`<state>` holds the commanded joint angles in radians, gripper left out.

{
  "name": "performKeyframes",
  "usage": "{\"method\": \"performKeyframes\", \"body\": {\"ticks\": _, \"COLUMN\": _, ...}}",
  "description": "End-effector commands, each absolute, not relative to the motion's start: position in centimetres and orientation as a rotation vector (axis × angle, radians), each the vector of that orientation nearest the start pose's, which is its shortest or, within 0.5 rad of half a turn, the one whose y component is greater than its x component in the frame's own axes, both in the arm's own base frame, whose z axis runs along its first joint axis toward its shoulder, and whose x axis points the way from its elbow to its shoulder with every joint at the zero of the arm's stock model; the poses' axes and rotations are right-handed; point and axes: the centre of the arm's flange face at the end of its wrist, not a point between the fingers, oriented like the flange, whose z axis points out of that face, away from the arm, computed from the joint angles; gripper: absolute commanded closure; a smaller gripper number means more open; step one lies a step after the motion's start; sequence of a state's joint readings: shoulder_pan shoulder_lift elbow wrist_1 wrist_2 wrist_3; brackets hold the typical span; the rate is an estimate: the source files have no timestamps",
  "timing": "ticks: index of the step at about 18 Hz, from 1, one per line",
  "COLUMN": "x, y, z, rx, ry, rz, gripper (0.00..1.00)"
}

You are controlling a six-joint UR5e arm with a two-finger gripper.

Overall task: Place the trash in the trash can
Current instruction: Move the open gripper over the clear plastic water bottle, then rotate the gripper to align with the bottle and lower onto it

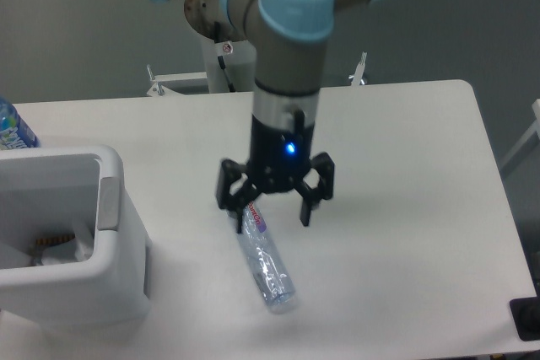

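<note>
The crushed clear plastic bottle with a pink-purple label lies on the white table, pointing from the gripper toward the front edge. My gripper is open with its fingers spread wide over the bottle's labelled upper end, which sits close to the left finger. I cannot tell whether the fingers touch the bottle. The white boxy trash can stands at the left front, with a grey panel on its rim. A crumpled white wad shows inside it.
A blue-labelled water bottle stands at the far left edge behind the trash can. A black object sits at the table's front right corner. The arm's white mount rises behind the table's far edge.
</note>
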<state>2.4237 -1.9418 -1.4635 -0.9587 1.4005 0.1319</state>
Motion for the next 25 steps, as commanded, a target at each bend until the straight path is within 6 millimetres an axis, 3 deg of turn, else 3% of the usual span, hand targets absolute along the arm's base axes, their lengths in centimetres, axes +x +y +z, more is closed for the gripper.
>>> {"method": "performKeyframes", "body": {"ticks": 6, "x": -41.5, "y": 56.4, "z": 33.6, "rx": -2.663, "ry": -0.963, "rz": -0.035, "gripper": 0.00}}
{"method": "performKeyframes", "body": {"ticks": 11, "x": -41.6, "y": 57.2, "z": 29.1, "rx": -2.720, "ry": -0.979, "rz": -0.076, "gripper": 0.00}}
{"method": "performKeyframes", "body": {"ticks": 15, "x": -40.5, "y": 58.3, "z": 25.8, "rx": -2.794, "ry": -0.975, "rz": -0.044, "gripper": 0.00}}
{"method": "performKeyframes", "body": {"ticks": 25, "x": -38.8, "y": 59.9, "z": 22.8, "rx": -2.843, "ry": -0.949, "rz": -0.016, "gripper": 0.00}}
